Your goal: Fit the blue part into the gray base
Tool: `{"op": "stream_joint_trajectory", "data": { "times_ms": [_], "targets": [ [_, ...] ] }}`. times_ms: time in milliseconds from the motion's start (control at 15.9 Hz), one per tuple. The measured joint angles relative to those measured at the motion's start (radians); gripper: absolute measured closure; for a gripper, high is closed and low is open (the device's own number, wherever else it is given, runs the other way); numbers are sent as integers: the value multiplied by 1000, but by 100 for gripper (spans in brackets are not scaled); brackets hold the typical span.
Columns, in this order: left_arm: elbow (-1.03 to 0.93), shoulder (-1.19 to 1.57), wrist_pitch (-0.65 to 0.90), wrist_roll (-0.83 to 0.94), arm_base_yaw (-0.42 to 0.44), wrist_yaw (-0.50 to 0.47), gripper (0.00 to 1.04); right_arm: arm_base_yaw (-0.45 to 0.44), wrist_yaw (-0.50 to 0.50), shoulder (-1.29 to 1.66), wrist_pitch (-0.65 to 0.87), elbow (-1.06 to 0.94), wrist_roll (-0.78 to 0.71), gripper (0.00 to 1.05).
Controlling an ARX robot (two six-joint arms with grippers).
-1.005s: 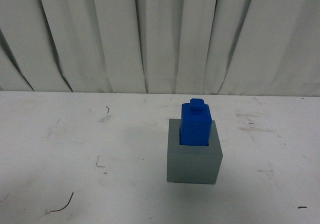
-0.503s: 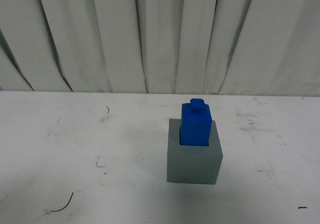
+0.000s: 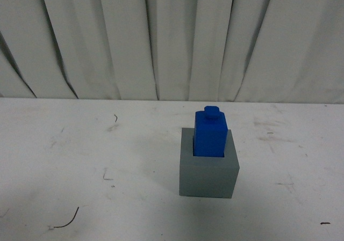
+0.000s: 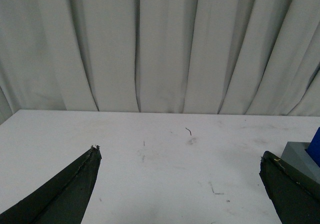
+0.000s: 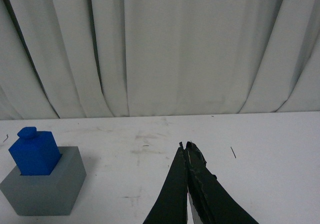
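Observation:
The blue part (image 3: 210, 132) stands upright in the recess of the gray base (image 3: 208, 174) on the white table, its small knob on top. Neither arm shows in the front view. In the right wrist view the blue part (image 5: 35, 151) sits in the gray base (image 5: 47, 189), off to one side of my right gripper (image 5: 186, 145), which is shut and empty above the table. In the left wrist view my left gripper (image 4: 180, 153) is open and empty, and a corner of the gray base (image 4: 301, 156) and the blue part (image 4: 316, 146) shows beside one finger.
The white table (image 3: 80, 160) carries scuff marks and a short dark thread (image 3: 67, 219) near its front left. A pleated white curtain (image 3: 172, 37) hangs behind the table's far edge.

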Motion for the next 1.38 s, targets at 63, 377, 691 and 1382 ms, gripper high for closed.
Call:
{"op": "stream_joint_trajectory", "data": {
  "times_ms": [63,377,691,1382],
  "targets": [
    [0,0,0,0,0,0,7,0,0,-17,-18,0,0,103],
    [0,0,0,0,0,0,7,0,0,-211,-201,1,0,103],
    [0,0,1,0,0,0,7,0,0,-211,-221,1,0,103],
    [0,0,0,0,0,0,7,0,0,-211,-220,1,2,5]
  ]
}}
